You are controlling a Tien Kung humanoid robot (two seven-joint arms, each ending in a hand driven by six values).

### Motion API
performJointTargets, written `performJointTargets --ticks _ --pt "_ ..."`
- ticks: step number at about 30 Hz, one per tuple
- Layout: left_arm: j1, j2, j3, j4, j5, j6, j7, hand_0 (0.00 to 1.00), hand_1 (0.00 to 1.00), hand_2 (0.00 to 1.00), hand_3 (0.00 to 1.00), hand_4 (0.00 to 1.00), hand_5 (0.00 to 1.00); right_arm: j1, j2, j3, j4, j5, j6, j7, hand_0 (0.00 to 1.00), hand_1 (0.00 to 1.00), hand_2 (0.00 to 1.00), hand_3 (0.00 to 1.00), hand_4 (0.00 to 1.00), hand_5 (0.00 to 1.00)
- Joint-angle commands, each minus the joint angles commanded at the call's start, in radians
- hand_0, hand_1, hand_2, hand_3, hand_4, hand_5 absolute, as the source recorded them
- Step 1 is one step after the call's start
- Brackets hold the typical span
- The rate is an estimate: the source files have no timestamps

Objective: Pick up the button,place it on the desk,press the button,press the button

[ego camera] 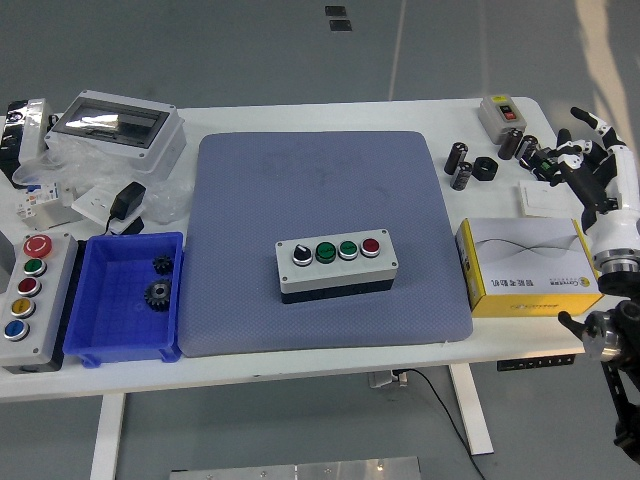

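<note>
Well to the left of the right hand (588,160), whose fingers are spread and empty, the button box (336,266) sits on the blue mat (300,190).

Bright, even overhead light, soft shadows, sharp focus throughout.

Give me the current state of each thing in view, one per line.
Grey four-button control box: upright on the blue mat, untouched.
Right hand: at the right edge, fingers spread, holding nothing.
Blue plastic bin: holds two black gears.
Yellow-and-white carton: lying flat, closed.
</note>
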Motion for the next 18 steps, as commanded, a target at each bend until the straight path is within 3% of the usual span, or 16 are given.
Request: performJointTargets --ticks 2,3,8,9,18 --pt "0.002 0.000 0.000 0.000 0.000 0.000 0.001 0.626 0.512 0.528 0.588 0.598 0.213 -0.005 0.002 0.004 -0.009 0.054 0.023 0.006 0.674 0.726 0.744 0.825 0.742 0.467" --pt "0.003 0.000 0.000 0.000 0.000 0.000 0.001 0.626 0.512 0.527 0.590 0.599 0.215 -0.008 0.003 0.005 -0.012 0.079 0.035 0.008 0.771 0.786 0.797 0.809 0.778 0.545" --pt "0.006 0.000 -0.001 0.000 -0.001 0.002 0.002 0.626 0.512 0.527 0.590 0.599 0.215 -0.016 0.005 0.007 -0.017 0.185 0.078 0.006 0.771 0.786 0.797 0.809 0.778 0.545" --pt "0.005 0.000 -0.002 0.000 -0.001 0.002 0.002 0.626 0.512 0.528 0.589 0.600 0.216 -0.016 0.005 0.007 -0.017 0.201 0.085 0.005 0.776 0.770 0.780 0.787 0.791 0.607" --pt "-0.003 0.002 -0.002 0.000 -0.001 0.002 0.001 0.626 0.513 0.529 0.590 0.604 0.217 -0.011 0.004 0.004 -0.020 0.237 0.116 -0.009 0.772 0.759 0.768 0.775 0.805 0.648"
